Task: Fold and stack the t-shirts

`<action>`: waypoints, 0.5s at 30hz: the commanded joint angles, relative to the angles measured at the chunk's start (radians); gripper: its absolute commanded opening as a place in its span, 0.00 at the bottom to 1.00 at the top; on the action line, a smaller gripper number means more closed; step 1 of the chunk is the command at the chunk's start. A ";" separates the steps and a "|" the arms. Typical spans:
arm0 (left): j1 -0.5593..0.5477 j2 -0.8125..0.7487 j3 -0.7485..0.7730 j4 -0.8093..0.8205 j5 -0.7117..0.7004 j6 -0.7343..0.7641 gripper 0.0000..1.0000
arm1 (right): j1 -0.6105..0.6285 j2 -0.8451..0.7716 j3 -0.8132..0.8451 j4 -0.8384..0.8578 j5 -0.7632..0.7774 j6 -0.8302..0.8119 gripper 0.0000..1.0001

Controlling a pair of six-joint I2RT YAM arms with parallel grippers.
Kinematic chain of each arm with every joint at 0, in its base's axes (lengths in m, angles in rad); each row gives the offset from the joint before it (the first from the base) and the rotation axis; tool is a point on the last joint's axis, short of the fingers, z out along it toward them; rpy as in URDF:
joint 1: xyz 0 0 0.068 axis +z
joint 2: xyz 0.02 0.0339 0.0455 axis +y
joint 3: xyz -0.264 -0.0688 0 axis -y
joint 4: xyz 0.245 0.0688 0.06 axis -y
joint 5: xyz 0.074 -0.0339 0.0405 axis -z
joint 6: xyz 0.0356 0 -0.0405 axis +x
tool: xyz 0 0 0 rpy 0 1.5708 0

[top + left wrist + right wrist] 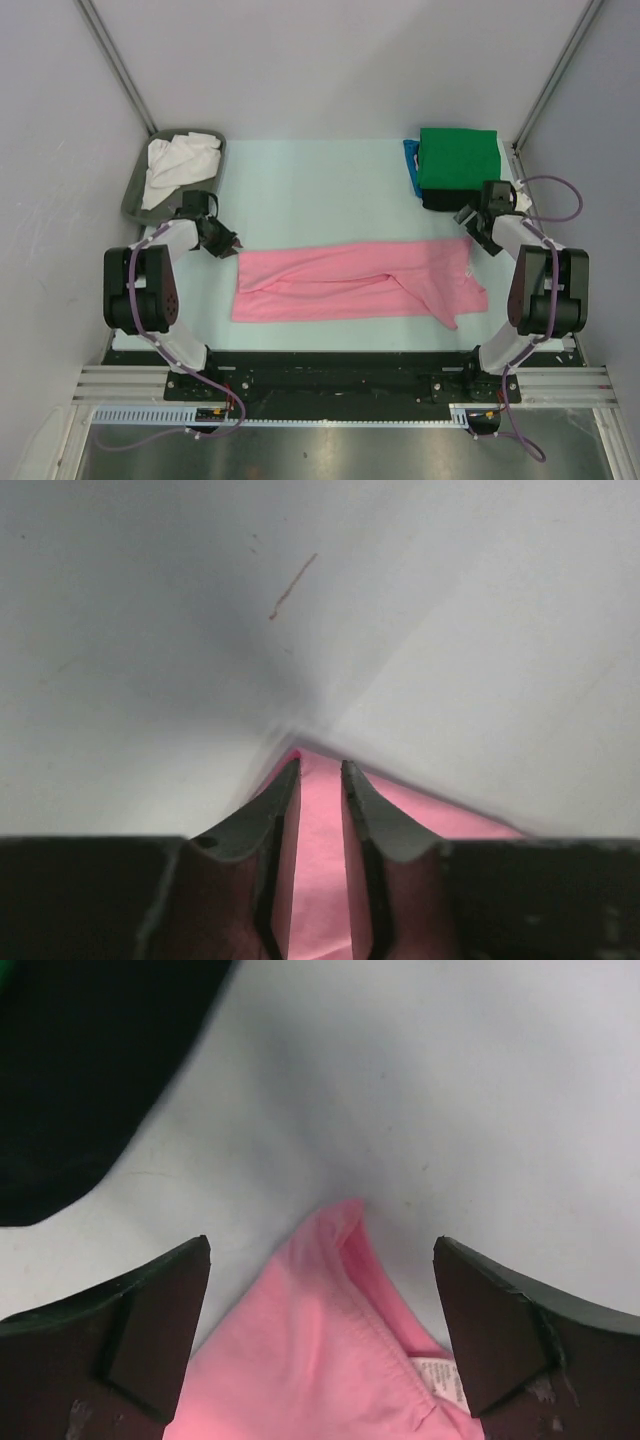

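Right tool gapes above pale table (grey walls).

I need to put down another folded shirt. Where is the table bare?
Bare: the far middle, between the grey tray and the green-topped stack, beyond the pink t-shirt. Crowded: both far corners and the near middle, which that shirt covers.

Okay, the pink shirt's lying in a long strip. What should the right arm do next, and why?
Probably lower the right gripper and close on the corner of the pink t-shirt below it. Its jaws stand wide open, holding nothing, that corner lies between them, and the long strip still needs a crosswise fold. The left gripper is at the other end.
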 commanded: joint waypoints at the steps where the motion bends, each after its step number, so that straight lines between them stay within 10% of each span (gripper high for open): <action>1: -0.008 -0.141 0.000 -0.013 0.033 -0.008 0.34 | 0.072 -0.177 0.047 -0.018 0.123 -0.046 1.00; 9: -0.054 -0.349 -0.078 -0.104 0.040 0.035 0.59 | 0.277 -0.381 0.052 -0.112 0.176 -0.103 1.00; 15: -0.052 -0.456 -0.220 -0.092 0.067 0.024 0.56 | 0.429 -0.346 0.052 -0.068 -0.232 -0.109 1.00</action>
